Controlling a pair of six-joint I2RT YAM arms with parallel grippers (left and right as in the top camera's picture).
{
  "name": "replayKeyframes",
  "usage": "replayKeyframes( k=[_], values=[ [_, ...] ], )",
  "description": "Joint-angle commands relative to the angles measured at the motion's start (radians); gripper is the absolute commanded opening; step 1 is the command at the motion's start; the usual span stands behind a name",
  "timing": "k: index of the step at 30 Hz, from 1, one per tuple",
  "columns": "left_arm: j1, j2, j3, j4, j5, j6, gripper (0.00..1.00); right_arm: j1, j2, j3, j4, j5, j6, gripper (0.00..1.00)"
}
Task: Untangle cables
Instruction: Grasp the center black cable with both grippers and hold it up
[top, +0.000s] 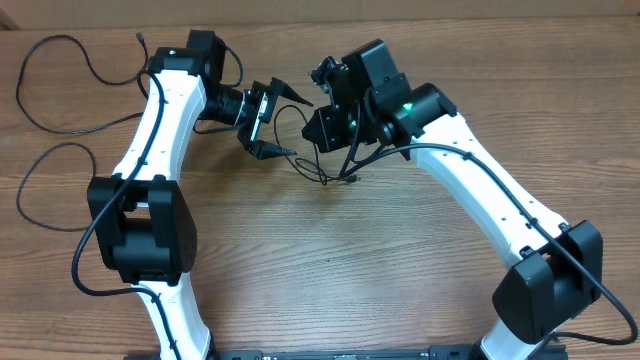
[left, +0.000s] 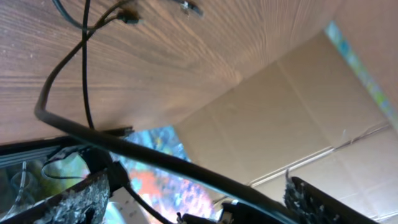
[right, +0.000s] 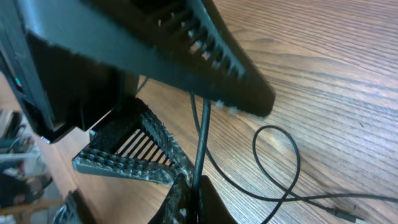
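A thin black cable (top: 322, 172) lies in loops on the wooden table (top: 330, 260) between the two arms, its plug (top: 352, 179) resting on the wood. My right gripper (top: 323, 128) is shut on a strand of this cable (right: 200, 134), pinched at its fingertips (right: 191, 199). My left gripper (top: 298, 126) faces it from the left with jaws wide apart. In the left wrist view the strand (left: 186, 167) runs across the gap between the left fingers (left: 81, 202) without either pad touching it. Another thin cable (top: 60, 45) lies loose at the far left.
Beige tiles show beyond the table's edge. More cable loops (right: 292, 155) trail over the wood below the right gripper. A black cord loop (top: 35, 180) lies beside the left arm. The left gripper's ribbed finger (right: 124, 158) sits very close to the right fingertips.
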Motion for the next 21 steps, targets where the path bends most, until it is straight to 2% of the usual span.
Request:
replayKeyframes(
  k=[1, 6, 21],
  values=[
    [0.005, 0.005, 0.015, 0.055, -0.056, -0.163, 0.88, 0.024, -0.009, 0.016, -0.003, 0.18, 0.082, 0.04],
    [0.025, 0.005, 0.015, 0.077, -0.061, -0.214, 0.82, 0.025, -0.009, 0.015, -0.013, 0.267, 0.152, 0.04],
    [0.033, 0.005, 0.015, 0.156, -0.066, -0.292, 0.74, 0.098, -0.009, 0.015, 0.017, 0.266, 0.155, 0.04]
  ],
)
